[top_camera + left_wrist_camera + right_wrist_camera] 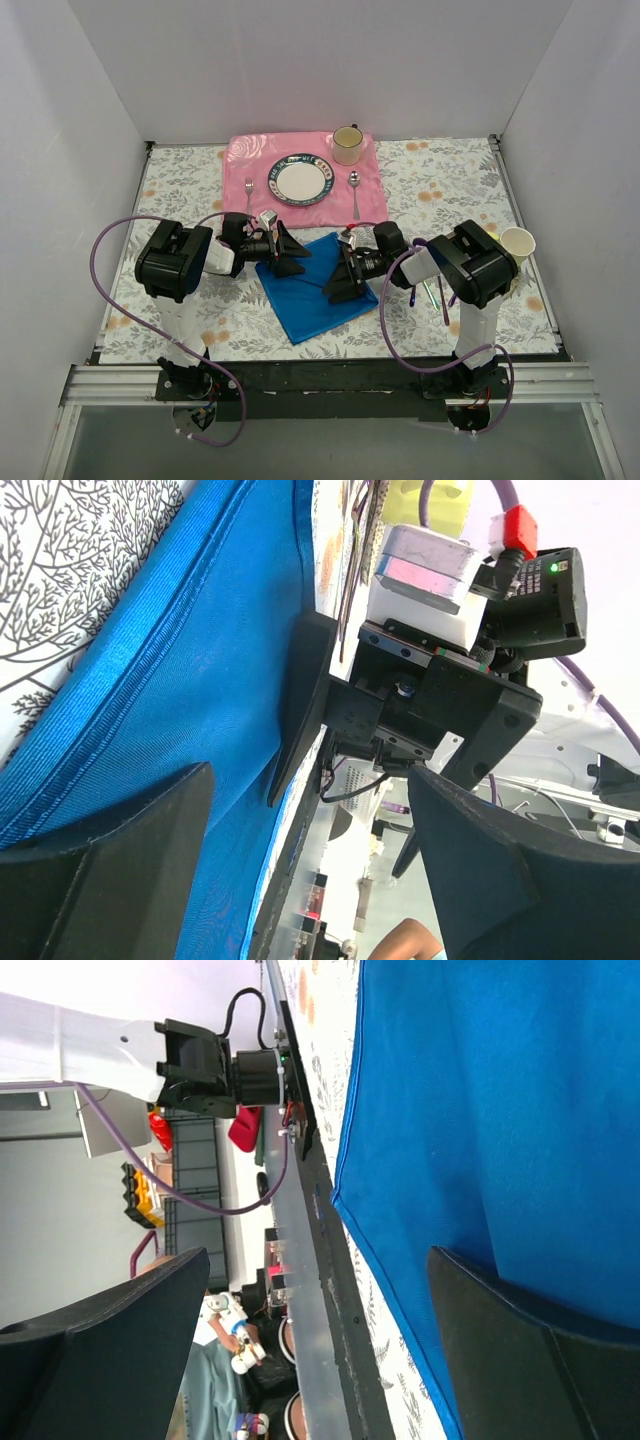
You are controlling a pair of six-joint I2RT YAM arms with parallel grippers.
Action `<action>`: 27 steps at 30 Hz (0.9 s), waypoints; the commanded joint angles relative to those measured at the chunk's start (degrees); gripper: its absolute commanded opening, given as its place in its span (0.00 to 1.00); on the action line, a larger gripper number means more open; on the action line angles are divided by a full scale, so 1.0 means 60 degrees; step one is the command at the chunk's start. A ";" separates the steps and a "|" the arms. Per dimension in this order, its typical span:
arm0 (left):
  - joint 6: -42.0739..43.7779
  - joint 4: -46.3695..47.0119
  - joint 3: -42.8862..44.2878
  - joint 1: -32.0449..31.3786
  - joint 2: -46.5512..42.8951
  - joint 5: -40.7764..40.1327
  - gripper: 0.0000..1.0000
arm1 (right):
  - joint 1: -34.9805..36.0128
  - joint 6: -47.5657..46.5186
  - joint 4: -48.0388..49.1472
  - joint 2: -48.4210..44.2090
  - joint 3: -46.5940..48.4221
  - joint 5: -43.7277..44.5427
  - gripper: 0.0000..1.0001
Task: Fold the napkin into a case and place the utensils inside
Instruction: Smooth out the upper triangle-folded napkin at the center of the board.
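Observation:
The blue napkin (312, 290) lies on the table between my arms, unfolded. It fills the left of the left wrist view (150, 680) and the right of the right wrist view (500, 1090). My left gripper (288, 255) is open and empty, low over the napkin's far left edge (310, 780). My right gripper (340, 278) is open and empty, low over the napkin's right part (318, 1260). The iridescent utensils (431, 292) lie on the table under my right arm, partly hidden.
A pink placemat (240, 150) at the back holds a plate (300, 180), a cup (347, 145), a silver fork (248, 193) and a silver spoon (354, 190). A paper cup (517, 243) stands at the right. White walls enclose the table.

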 commanded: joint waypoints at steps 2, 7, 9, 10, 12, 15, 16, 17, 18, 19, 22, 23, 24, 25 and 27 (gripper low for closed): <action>0.0244 -0.1146 -0.0179 0.0129 0.0588 -0.0882 0.78 | -0.0255 0.0066 0.0098 -0.0288 -0.0468 -0.0377 0.98; 0.0288 -0.1263 -0.0150 0.0158 0.0588 -0.0926 0.78 | -0.0402 -0.0080 -0.0122 -0.0435 -0.0615 -0.0655 0.98; 0.0288 -0.1263 -0.0149 0.0173 0.0588 -0.0926 0.77 | -0.0446 -0.0226 -0.0326 -0.0478 -0.0615 -0.0728 0.98; 0.0288 -0.1278 -0.0164 0.0173 0.0602 -0.0940 0.77 | -0.0475 -0.0256 -0.0400 -0.0508 -0.0629 -0.0743 0.98; 0.0288 -0.1278 -0.0164 0.0188 0.0617 -0.0940 0.77 | -0.0519 -0.0387 -0.0590 -0.0552 -0.0629 -0.0831 0.98; 0.0273 -0.1278 -0.0164 0.0202 0.0661 -0.0926 0.77 | -0.0607 -0.0432 -0.0752 -0.0654 -0.0659 -0.0948 0.97; 0.0273 -0.1292 -0.0150 0.0202 0.0675 -0.0940 0.77 | -0.0650 -0.0447 -0.0767 -0.0683 -0.0688 -0.0963 0.97; 0.0259 -0.1293 -0.0149 0.0202 0.0690 -0.0926 0.77 | -0.0665 -0.0476 -0.0796 -0.0713 -0.0717 -0.0963 0.97; 0.0259 -0.1293 -0.0149 0.0202 0.0690 -0.0926 0.77 | -0.0695 -0.0534 -0.0883 -0.0771 -0.0717 -0.0949 0.97; 0.0259 -0.1278 -0.0149 0.0217 0.0690 -0.0926 0.77 | -0.0724 -0.0723 -0.1145 -0.0772 -0.0717 -0.0963 0.97; 0.0259 -0.1293 -0.0150 0.0232 0.0719 -0.0926 0.76 | -0.0826 -0.0988 -0.1528 -0.0743 -0.0717 -0.0963 0.97; 0.0244 -0.1293 -0.0149 0.0232 0.0720 -0.0926 0.76 | -0.0841 -0.1003 -0.1558 -0.0713 -0.0761 -0.0934 0.97; 0.0230 -0.1263 -0.0164 0.0246 0.0734 -0.0926 0.76 | -0.0841 -0.1032 -0.1601 -0.0641 -0.0776 -0.0847 0.96; 0.0229 -0.1263 -0.0164 0.0246 0.0720 -0.0926 0.76 | -0.0899 -0.1047 -0.1645 -0.0567 -0.0761 -0.0831 0.96; 0.0230 -0.1278 -0.0164 0.0246 0.0734 -0.0926 0.75 | -0.0929 -0.1033 -0.1646 -0.0334 -0.0732 -0.0788 0.96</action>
